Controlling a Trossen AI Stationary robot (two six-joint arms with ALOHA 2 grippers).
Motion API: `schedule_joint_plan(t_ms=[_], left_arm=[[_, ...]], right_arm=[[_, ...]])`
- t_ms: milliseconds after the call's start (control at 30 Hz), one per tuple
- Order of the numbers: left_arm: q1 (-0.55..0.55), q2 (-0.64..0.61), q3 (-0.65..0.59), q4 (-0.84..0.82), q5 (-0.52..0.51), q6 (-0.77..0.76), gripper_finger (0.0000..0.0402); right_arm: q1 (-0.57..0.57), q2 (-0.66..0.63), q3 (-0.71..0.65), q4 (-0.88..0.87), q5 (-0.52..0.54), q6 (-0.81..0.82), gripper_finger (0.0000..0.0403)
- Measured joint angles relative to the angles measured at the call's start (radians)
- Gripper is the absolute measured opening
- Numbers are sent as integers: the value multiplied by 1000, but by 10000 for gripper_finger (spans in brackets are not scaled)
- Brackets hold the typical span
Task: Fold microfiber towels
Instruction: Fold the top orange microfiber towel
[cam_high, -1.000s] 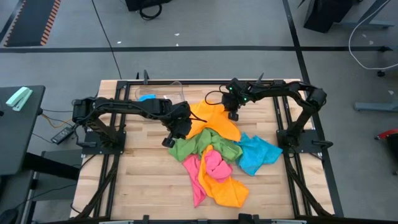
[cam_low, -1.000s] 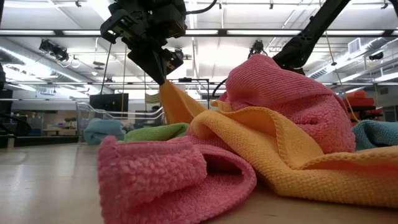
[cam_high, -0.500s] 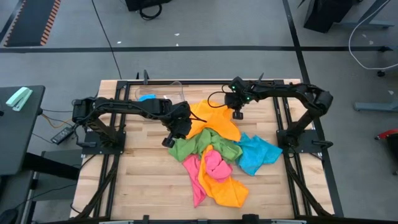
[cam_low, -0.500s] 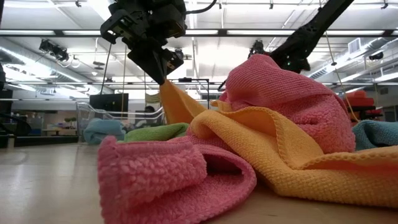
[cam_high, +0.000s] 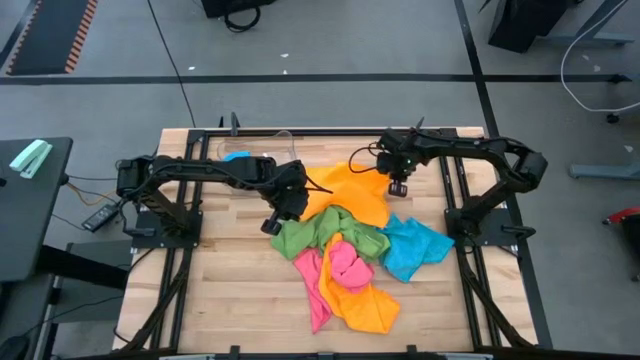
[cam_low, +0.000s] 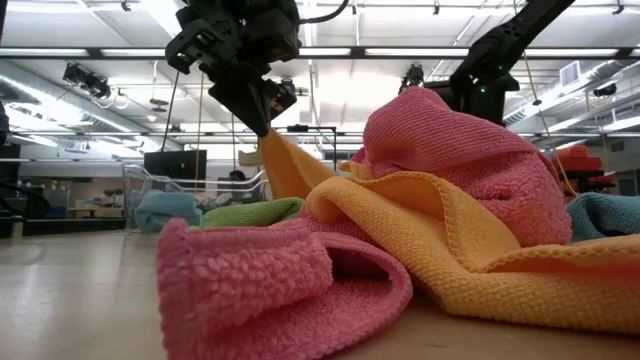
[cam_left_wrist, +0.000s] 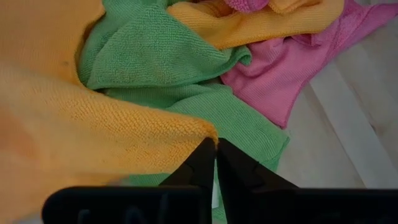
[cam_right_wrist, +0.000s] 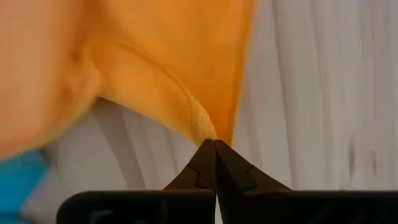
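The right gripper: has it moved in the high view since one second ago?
Yes. The right gripper, shut on the orange towel, moved toward the table's right frame rail.

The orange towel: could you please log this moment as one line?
left gripper: shut on orange towel corner | right gripper: shut on opposite corner | towel lifted between arms | pile: green towel beneath

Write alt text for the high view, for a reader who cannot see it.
Two dark arms each pinch a corner of an orange towel at the far middle of a wooden table: left gripper at its left corner, right gripper at its right, jaws shut. Nearer the camera lies a heap of green, pink, blue and orange towels.
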Motion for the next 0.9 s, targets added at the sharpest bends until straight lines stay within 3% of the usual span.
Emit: schedule_joint_plan(t_ms=[267,567,900], left_arm=[[0,0,0,46,-1,14,22],[21,33,2,252,-219,26,21],[91,148,0,241,-225,21,14]], right_arm=[[-18,0,0,-30,444,104,2],[-64,0,0,66,493,-61,3],[-128,0,0,146,577,-168,7]])
